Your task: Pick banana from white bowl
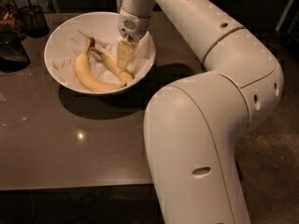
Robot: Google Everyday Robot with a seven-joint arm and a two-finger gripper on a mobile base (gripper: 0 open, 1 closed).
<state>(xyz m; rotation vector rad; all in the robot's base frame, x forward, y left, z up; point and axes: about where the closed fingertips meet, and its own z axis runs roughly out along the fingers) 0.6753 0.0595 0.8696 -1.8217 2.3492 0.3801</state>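
Note:
The white bowl [60, 36], lined with crumpled white paper, stands at the back left of the dark table. Two bananas lie in it. The banana [111, 65], shorter with a greenish neck, lies diagonally in the middle right of the bowl. A longer, curved banana [88, 76] with a brown stem tip lies to its left. My gripper [124, 56] reaches down into the bowl from the back and sits right on the shorter banana's middle, hiding part of it.
A black wire cup [33, 17] and a dark object [11, 50] stand at the table's left edge, close to the bowl. My large white arm [201, 125] fills the right side. The table's front edge [70, 185] runs below.

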